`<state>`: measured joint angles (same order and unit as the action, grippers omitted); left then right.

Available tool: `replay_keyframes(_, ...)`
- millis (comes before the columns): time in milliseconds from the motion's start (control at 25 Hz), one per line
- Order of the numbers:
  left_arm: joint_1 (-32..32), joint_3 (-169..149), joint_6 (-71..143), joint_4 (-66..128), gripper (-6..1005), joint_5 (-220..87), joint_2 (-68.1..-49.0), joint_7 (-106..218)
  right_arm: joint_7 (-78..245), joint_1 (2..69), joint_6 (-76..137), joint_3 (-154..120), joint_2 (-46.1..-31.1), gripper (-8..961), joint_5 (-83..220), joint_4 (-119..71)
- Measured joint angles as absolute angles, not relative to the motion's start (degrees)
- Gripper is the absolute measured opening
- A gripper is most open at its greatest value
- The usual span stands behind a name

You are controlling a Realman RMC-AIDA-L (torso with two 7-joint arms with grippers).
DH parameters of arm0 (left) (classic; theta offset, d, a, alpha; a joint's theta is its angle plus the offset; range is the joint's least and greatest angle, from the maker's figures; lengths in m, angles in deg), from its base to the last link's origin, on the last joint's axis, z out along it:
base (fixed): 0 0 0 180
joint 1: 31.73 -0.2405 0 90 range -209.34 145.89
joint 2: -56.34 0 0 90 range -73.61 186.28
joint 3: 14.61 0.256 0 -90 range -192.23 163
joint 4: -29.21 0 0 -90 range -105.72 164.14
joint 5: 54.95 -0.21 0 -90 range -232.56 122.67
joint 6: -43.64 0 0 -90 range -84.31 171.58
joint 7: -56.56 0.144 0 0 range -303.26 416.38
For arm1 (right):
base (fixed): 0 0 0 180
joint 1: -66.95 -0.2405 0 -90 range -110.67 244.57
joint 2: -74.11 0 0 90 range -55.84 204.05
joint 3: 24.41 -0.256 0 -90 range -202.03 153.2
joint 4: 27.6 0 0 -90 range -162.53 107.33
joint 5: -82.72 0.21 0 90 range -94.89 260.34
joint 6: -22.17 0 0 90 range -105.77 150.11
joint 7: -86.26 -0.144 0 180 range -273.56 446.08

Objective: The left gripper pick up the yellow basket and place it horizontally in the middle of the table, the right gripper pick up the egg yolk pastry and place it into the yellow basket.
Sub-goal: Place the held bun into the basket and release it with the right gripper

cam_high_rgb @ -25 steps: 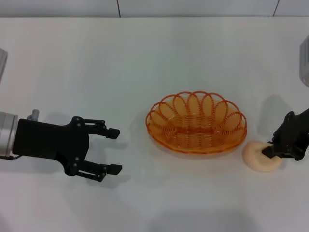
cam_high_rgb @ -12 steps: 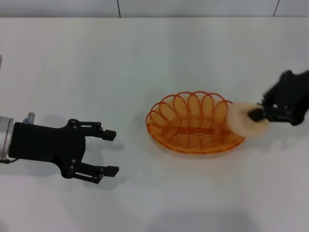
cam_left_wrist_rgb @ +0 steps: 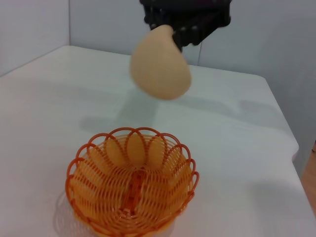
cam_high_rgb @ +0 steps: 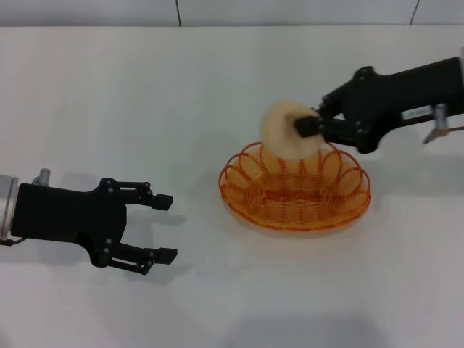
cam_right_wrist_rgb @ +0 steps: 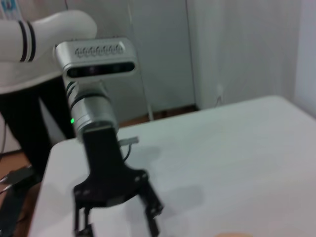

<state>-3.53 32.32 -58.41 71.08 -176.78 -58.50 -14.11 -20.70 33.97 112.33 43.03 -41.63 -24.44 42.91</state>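
The yellow basket [cam_high_rgb: 295, 185] lies on the white table [cam_high_rgb: 145, 101], a little right of the middle, and holds nothing. It also shows in the left wrist view [cam_left_wrist_rgb: 132, 187]. My right gripper [cam_high_rgb: 308, 125] is shut on the egg yolk pastry [cam_high_rgb: 288, 130] and holds it in the air above the basket's far rim. The pastry also hangs above the basket in the left wrist view [cam_left_wrist_rgb: 160, 63]. My left gripper [cam_high_rgb: 164, 228] is open and empty, low over the table to the left of the basket. It also shows in the right wrist view [cam_right_wrist_rgb: 118, 224].
The table's far edge meets a grey wall [cam_high_rgb: 217, 11] at the top of the head view. In the right wrist view the left arm's silver wrist camera [cam_right_wrist_rgb: 96, 59] stands above its claw.
My right gripper has lifted the egg yolk pastry off the table at the basket's right and carried it up and left, over the basket's far rim. The left gripper has drawn back slightly left.
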Motion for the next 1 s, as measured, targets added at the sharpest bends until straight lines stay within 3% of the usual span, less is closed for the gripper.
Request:
replay_keyframes(520, -3.69, 32.32, -58.41, 71.13, 832, -176.75, -58.30, -14.10, -13.54, 36.02, 101.85, 49.63, -41.59, 67, -19.04, 34.80)
replay_keyframes(760, -3.87, 32.25, -58.41, 71.32, 832, -176.69, -58.27, -14.04, -11.44, 36.89, 102.12, 49.37, -41.46, 266, -18.88, 34.11)
replay_keyframes(960, -4.31, 32.10, -58.44, 71.77, 833, -176.62, -58.19, -14.03, -7.95, 38.97, 105.09, 48.57, -41.24, 493, -17.41, 34.28)
replay_keyframes(1000, -4.60, 31.96, -58.46, 72.18, 833, -176.57, -58.17, -14.02, -6.82, 39.47, 106.00, 47.95, -41.24, 612, -17.08, 34.10)
